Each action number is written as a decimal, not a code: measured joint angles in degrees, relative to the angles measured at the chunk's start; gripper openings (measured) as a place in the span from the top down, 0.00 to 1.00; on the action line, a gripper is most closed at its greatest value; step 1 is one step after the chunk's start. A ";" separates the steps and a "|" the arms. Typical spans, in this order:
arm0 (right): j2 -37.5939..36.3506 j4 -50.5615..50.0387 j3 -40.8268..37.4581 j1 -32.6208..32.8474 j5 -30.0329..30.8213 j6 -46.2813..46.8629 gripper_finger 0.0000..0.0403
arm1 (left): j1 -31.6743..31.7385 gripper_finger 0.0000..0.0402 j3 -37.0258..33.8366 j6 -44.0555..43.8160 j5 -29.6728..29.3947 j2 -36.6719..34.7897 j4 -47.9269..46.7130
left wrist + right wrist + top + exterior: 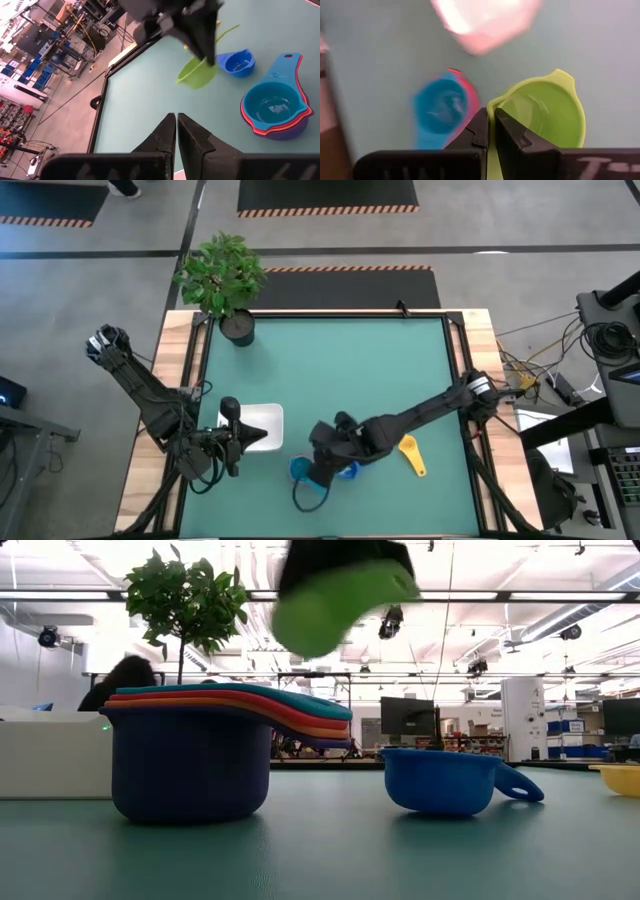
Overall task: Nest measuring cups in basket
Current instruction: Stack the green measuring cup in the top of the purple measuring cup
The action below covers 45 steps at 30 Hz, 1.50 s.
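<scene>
Over the teal table (pixel 330 370), right jaws (pixel 491 131) pinch green cup (pixel 545 112); left jaws (pixel 177 131) closed.

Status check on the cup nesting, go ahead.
Right gripper shut on green cup, lifted above the nested stack. Left gripper shut, empty, by basket. Dark blue cup, yellow cup loose.

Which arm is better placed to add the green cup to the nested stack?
Right. The right gripper is shut on the green cup, raised over the table close to the nested stack. The left gripper is shut, empty, over by the basket.
</scene>
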 joint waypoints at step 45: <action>10.32 8.99 5.78 3.01 -5.29 -19.19 0.84 | 0.00 1.00 0.33 -0.17 0.00 0.00 -0.02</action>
